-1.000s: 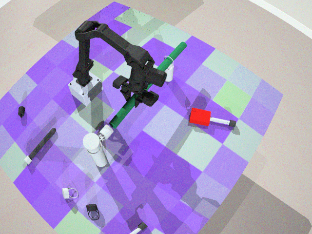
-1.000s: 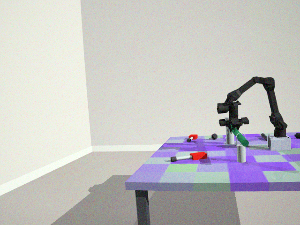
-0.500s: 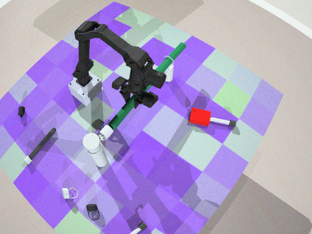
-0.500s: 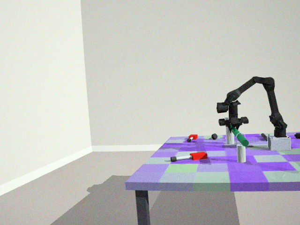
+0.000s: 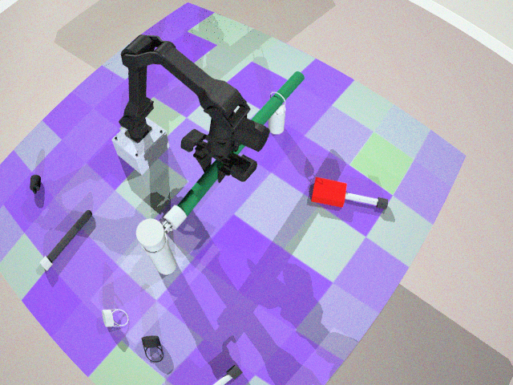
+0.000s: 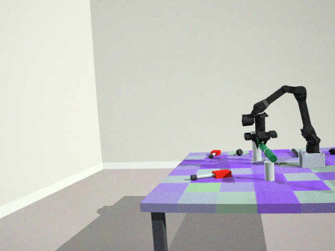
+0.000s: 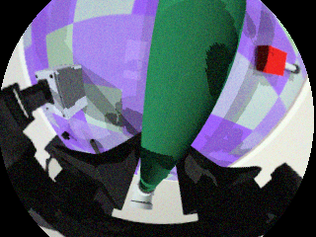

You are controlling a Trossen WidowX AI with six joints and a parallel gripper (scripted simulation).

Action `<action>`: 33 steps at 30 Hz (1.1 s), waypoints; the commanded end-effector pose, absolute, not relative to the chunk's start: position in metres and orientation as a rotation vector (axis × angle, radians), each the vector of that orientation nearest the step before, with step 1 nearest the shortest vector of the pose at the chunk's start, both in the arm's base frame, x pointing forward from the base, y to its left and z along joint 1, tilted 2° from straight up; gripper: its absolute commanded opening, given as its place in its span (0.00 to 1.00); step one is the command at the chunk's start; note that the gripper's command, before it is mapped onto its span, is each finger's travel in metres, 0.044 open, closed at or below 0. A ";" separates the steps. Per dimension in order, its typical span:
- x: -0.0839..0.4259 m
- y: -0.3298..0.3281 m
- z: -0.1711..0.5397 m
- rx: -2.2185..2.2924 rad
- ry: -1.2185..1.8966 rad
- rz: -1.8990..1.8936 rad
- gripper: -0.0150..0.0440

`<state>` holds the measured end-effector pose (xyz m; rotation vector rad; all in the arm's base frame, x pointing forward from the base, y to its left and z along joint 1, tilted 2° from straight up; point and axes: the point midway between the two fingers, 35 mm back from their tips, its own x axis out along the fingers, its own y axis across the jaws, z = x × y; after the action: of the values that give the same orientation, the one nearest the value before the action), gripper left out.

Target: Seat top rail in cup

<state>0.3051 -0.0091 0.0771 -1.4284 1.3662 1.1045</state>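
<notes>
Top: gripper [image 5: 221,168] [image 6: 260,143] [image 7: 160,136] clamped on green rail [image 5: 200,188] [image 6: 267,152] [image 7: 185,74], mid-length. Rail's near-post end meets white end cup [image 5: 175,216] [image 7: 143,198], beside big post [image 5: 151,233] [image 6: 256,151]; seating depth can't tell. Other end through loop cap [image 5: 277,97] [image 6: 268,150], on the hand's far side from the cup. Exterior: hand above table [image 6: 202,198], rail sloping toward camera, short post [image 6: 269,171] below its free end. Wrist: rail between both fingers, cup beyond them.
</notes>
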 end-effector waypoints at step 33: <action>0.305 -0.011 0.078 -1.432 1.367 1.102 0.25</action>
<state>0.3051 -0.0092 0.0770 -1.4275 1.3647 1.1056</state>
